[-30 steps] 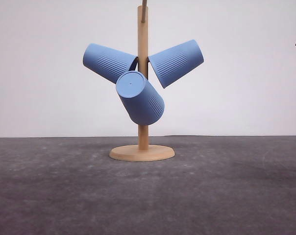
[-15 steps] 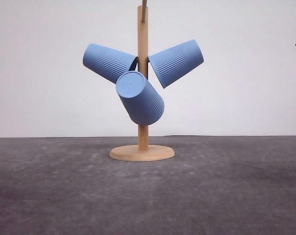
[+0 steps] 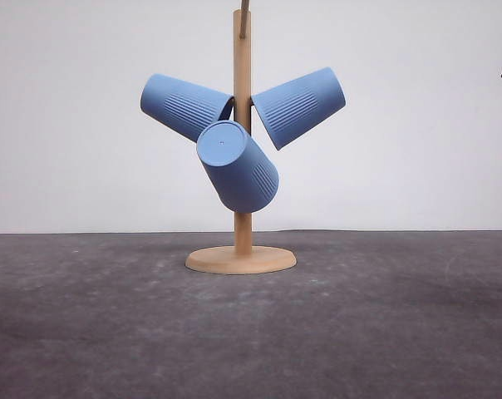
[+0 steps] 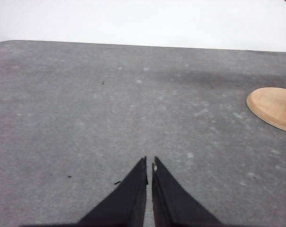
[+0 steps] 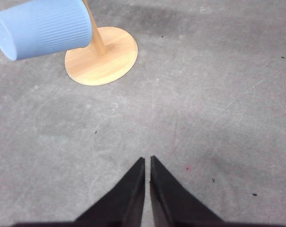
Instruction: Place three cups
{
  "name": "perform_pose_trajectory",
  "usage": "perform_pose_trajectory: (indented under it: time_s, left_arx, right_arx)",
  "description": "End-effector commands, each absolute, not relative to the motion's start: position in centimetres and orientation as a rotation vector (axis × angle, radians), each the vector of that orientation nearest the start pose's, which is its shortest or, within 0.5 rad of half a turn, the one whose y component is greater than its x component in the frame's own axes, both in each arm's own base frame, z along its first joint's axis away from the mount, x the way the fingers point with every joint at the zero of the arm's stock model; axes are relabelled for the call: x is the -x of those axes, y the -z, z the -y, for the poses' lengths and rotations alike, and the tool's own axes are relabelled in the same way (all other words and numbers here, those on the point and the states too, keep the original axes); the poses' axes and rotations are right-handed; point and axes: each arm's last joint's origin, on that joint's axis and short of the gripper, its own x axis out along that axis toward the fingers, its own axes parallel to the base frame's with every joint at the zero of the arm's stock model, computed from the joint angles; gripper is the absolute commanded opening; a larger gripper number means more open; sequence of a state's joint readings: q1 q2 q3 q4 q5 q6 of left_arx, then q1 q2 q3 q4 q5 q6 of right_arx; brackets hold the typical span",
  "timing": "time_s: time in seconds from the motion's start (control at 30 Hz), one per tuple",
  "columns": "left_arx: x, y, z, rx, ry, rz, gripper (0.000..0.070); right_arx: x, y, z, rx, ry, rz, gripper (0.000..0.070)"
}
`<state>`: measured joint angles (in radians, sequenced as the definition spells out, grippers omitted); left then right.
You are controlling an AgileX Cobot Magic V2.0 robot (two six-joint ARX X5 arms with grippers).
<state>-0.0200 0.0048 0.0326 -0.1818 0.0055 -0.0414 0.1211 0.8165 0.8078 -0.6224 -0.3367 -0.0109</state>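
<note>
Nothing has shifted since the earlier front pictures: all three cups and the stand sit exactly as they did. Near the centre of the front view a tan wooden stand (image 3: 243, 125) rises from a round base (image 3: 241, 260) resting on the dark grey table (image 3: 384, 332), in front of a plain white wall (image 3: 417, 150). The left cup (image 3: 184, 106) hangs on a peg in the upper left of the stand, tilted with its flat bottom pointing up and to the left. The right cup (image 3: 299, 106) hangs opposite, upper right of the post, its bottom pointing up and to the right. The front cup (image 3: 237, 166) hangs lower, across the post, its round bottom turned toward the camera and up. All three mouths face in toward the post. From the left wrist camera, the left gripper (image 4: 149, 165) hovers over bare table with its dark fingers (image 4: 133, 189) drawn together, a thin slit between the tips, gripping nothing; the stand's base shows at the right edge of that frame. From the right wrist camera, the right gripper (image 5: 147, 163) likewise has its fingers (image 5: 164, 194) closed together and empty, while one cup and the base lie in the upper left of that frame.
</note>
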Motion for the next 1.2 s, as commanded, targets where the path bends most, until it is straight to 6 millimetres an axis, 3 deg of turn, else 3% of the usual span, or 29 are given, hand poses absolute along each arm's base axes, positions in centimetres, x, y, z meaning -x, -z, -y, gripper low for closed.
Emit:
perform_pose_trajectory:
  time_s: [0.0, 0.3, 0.5, 0.63, 0.77, 0.97, 1.17]
  left_arx:
    - [-9.6, -15.0, 0.2, 0.034, 0.024, -0.178, 0.0000]
    - [-9.6, -15.0, 0.2, 0.034, 0.024, -0.178, 0.0000]
    - [-9.6, -15.0, 0.2, 0.034, 0.024, -0.178, 0.0000]
    - [-9.6, -14.9, 0.2, 0.034, 0.024, -0.179, 0.0000]
    - [-9.6, -14.9, 0.2, 0.034, 0.024, -0.179, 0.0000]
    - [-9.6, -14.9, 0.2, 0.034, 0.024, -0.179, 0.0000]
    - [-9.6, -14.9, 0.2, 0.034, 0.024, -0.179, 0.0000]
  right_arx:
    - [-16.0, -30.2, -2.9, -0.052, -0.448, -0.612, 0.0015]
    - [-16.0, -30.2, -2.9, -0.052, -0.448, -0.612, 0.0015]
    - [-15.9, -29.6, -2.6, 0.106, -0.371, -0.519, 0.0015]
    - [-15.5, -26.7, -2.1, 0.128, -0.258, -0.338, 0.0015]
    - [-13.6, -22.7, -1.2, 0.132, -0.141, -0.220, 0.0015]
    - [-11.0, -17.7, 0.1, 0.067, 0.047, -0.180, 0.0015]
    - [-10.2, -15.0, 0.4, -0.010, 0.087, -0.183, 0.0015]
